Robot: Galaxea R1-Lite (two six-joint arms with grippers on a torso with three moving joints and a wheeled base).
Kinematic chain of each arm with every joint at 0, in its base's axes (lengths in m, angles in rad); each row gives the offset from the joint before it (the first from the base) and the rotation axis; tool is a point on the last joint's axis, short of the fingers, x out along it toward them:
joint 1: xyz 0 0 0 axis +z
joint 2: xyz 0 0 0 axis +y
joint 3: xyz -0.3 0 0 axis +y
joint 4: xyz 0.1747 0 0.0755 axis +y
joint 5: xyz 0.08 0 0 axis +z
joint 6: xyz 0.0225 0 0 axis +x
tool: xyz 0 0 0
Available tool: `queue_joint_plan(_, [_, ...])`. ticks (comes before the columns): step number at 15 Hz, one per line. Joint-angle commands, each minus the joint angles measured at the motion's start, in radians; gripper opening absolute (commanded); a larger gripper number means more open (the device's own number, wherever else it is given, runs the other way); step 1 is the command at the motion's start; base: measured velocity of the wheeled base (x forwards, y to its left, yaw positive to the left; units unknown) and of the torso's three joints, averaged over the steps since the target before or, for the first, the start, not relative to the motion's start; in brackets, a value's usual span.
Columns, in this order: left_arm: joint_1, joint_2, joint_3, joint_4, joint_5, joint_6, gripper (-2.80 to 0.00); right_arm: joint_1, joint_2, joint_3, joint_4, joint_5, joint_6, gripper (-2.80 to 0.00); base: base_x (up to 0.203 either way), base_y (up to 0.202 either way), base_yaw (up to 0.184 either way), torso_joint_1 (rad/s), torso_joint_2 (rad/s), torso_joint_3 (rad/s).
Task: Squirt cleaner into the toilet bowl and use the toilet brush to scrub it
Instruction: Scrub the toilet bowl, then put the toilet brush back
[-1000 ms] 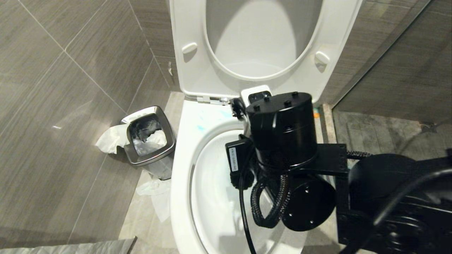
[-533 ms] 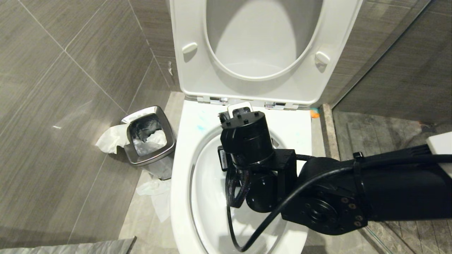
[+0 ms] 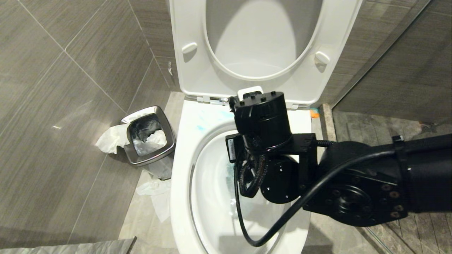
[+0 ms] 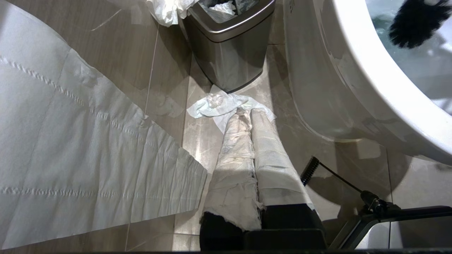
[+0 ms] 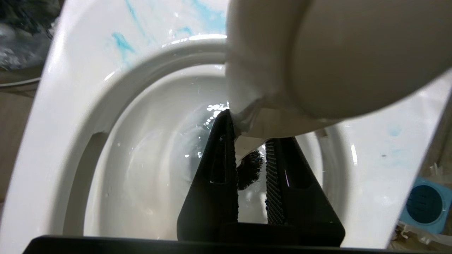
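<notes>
My right gripper (image 5: 252,176), closed on the toilet brush (image 5: 282,70), works inside the toilet bowl (image 3: 183,169) as blue cleaner (image 5: 122,40) streaks the porcelain.

From the left: a chrome waste bin (image 3: 150,139) with crumpled tissue (image 3: 109,139) beside it stands just off the bowl; my left gripper (image 4: 252,169), paper-wrapped and shut on nothing, is parked low over the floor. Then the bowl, seat raised, cleaner tinting its rim and water. I hold the brush by its white handle, which rises past the wrist, the black bristles down near the water. I judge the brush light and fairly stiff, its smooth plastic slippery when wet; the handle's widening end looks the surest place to grip.
</notes>
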Motion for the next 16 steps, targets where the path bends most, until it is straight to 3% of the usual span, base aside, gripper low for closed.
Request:
queue_joint_plan(1, [0.000, 0.000, 0.000, 0.000, 0.000, 0.000, -2.80, 0.001, -0.114, 0.001, 0.033, 0.000, 0.001, -2.80, 0.000, 0.000, 0.000, 0.000, 0.00, 0.000])
queue_joint_plan(10, [0.000, 0.000, 0.000, 0.000, -0.002, 0.000, -2.80, 0.021, -0.418, -0.016, 0.229, 0.054, 0.004, -2.80, 0.000, 0.000, 0.000, 0.000, 0.00, 0.000])
queue_joint_plan(16, [0.000, 0.000, 0.000, 0.000, 0.000, -0.001, -2.80, 0.022, -0.536, -0.167, 0.464, 0.060, 0.058, -2.80, 0.000, 0.000, 0.000, 0.000, 0.00, 0.000])
